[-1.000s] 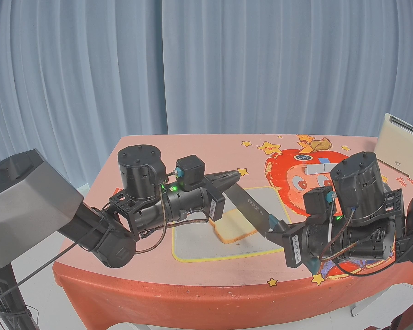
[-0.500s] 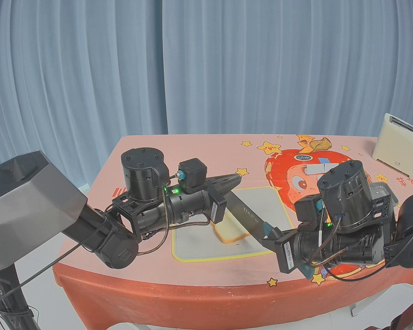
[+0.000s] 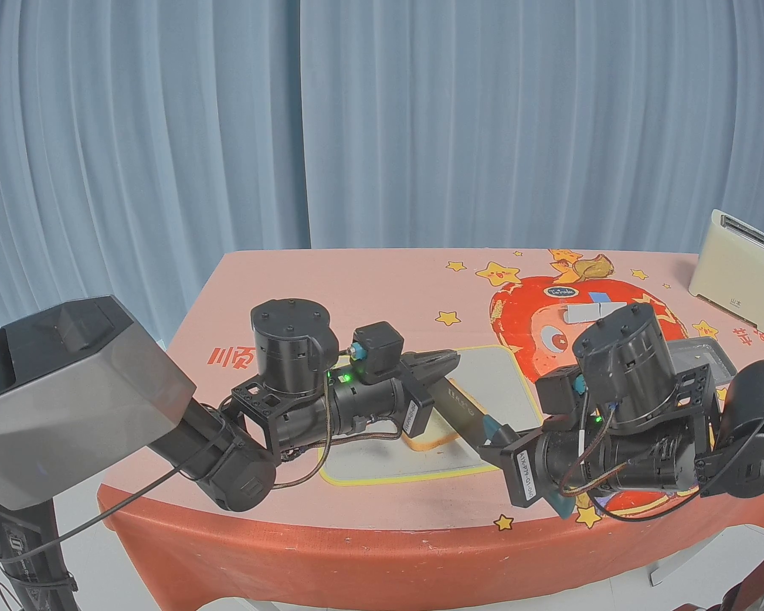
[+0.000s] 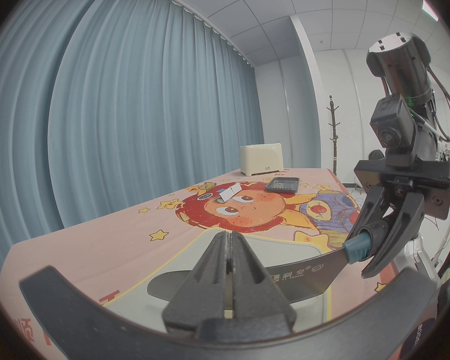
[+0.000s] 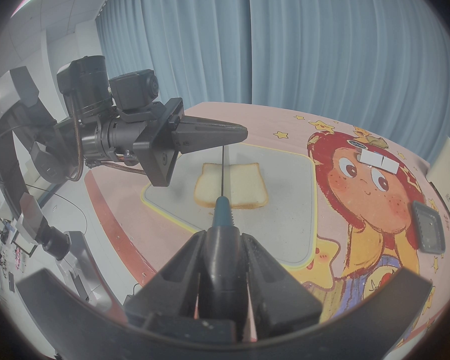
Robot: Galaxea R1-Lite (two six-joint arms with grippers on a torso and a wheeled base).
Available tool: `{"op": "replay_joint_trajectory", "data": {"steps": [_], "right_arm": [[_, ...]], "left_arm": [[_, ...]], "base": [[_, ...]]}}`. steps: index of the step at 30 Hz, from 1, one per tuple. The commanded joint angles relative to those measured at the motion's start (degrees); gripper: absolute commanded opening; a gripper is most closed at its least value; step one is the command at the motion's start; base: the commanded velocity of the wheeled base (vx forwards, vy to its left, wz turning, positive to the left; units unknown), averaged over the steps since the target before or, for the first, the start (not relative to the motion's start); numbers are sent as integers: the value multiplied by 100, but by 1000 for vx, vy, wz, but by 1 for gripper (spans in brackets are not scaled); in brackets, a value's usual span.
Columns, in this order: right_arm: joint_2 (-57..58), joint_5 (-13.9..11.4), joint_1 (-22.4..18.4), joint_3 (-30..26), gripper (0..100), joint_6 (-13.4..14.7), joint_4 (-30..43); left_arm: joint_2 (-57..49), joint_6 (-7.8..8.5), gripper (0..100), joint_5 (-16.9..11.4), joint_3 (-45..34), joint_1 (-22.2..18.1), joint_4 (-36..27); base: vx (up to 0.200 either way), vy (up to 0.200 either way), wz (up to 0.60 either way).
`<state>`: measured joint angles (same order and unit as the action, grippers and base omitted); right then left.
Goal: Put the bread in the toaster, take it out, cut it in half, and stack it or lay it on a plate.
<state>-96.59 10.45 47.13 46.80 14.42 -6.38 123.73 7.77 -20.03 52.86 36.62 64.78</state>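
Showing fingers pinched together on nothing, the left gripper (image 3: 437,360) sits at the far end of the knife (image 3: 457,398). Beneath the blade, the bread slice (image 5: 231,191) lies flat on the cutting mat (image 3: 505,375); it looks soft and crumbly, so it is best pinched lightly at the crust. The right gripper (image 3: 492,434) clamps the knife's teal handle.

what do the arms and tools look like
The left arm and right arm are black, with round drum-shaped joints and open bracket frames at the wrists. The left tool and right tool each have two black tapered fingers. Each wrist carries a boxy camera with a teal fitting, a green light, a white label and thin looping cables.
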Motion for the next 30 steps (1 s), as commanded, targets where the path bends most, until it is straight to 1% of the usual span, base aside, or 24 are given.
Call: {"op": "replay_joint_trajectory", "data": {"steps": [1,8,30], "right_arm": [[-36,1,7,-4,0,-1,5],[-36,1,16,-13,0,-1,22],[-36,19,-2,-31,0,52,84]], "left_arm": [[81,-3,0,-1,-30,3,-1],[265,-3,0,-1,-197,3,202],[608,-3,0,-1,-311,12,439]], "base": [[0,0,0],[0,0,0],[0,0,0]]}}
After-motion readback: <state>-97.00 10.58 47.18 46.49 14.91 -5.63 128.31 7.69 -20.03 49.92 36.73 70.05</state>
